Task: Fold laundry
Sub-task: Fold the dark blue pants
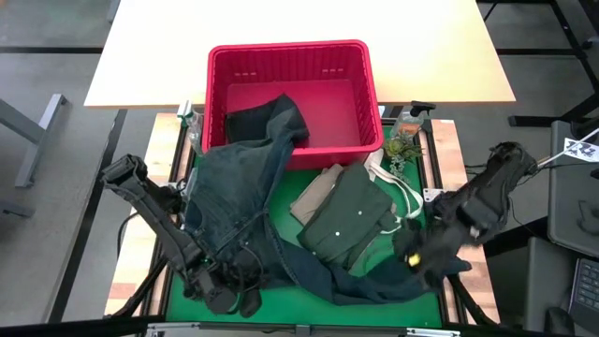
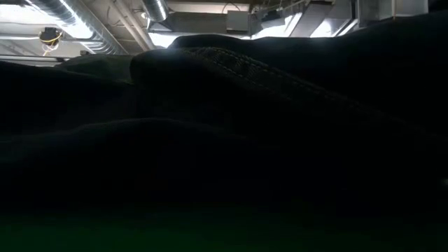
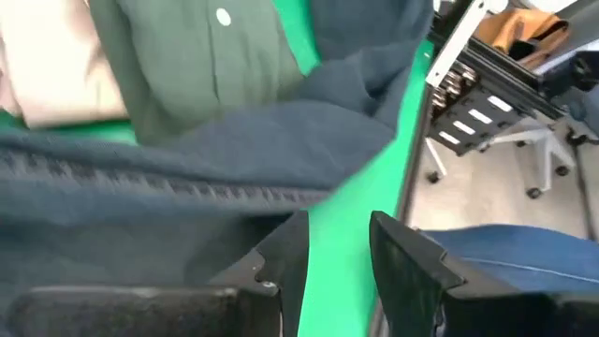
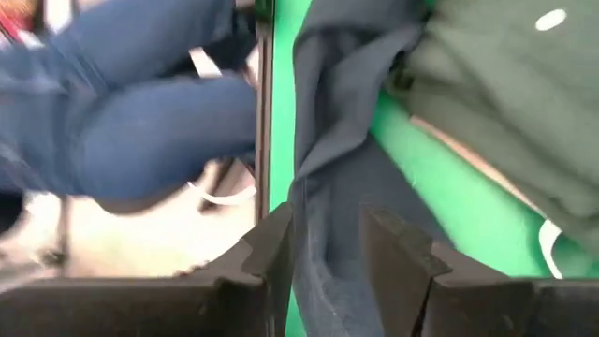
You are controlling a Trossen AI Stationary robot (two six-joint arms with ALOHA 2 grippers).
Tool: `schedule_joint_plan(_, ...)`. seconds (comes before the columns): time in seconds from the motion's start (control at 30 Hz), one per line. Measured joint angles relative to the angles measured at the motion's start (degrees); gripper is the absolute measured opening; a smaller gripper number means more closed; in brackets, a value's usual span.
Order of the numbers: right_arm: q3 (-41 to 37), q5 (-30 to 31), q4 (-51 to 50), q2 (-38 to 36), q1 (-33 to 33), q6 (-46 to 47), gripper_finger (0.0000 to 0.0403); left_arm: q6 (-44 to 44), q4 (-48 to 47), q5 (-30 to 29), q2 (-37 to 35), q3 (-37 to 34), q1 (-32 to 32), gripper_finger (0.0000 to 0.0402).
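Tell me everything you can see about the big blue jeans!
The dark blue denim jeans are heavy stitched cloth, unfolded and rumpled. One end hangs over the front rim of the red basket; the rest sprawls across the green mat, and a leg runs past the near side of the folded olive-green shirt toward the right gripper. The left gripper sits at their near edge. In the right wrist view, denim lies between that gripper's parted fingers.

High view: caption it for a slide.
Jeans spill from the red basket onto the green mat, beside a folded green shirt.
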Motion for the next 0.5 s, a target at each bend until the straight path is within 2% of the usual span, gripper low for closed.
schedule_joint_plan(0.2, 0.00, 0.34, 0.26, 8.96, 8.04, -0.04, 0.0122, 6.34, 1.86, 0.04, 0.87, 0.00, 3.24, 0.0110)
schedule_joint_plan(0.5, 0.00, 0.75, -0.02, 18.31, 16.75, -1.37, 0.0122, 24.69, 15.63, 1.22, 7.65, 0.00, 5.63, 0.0110)
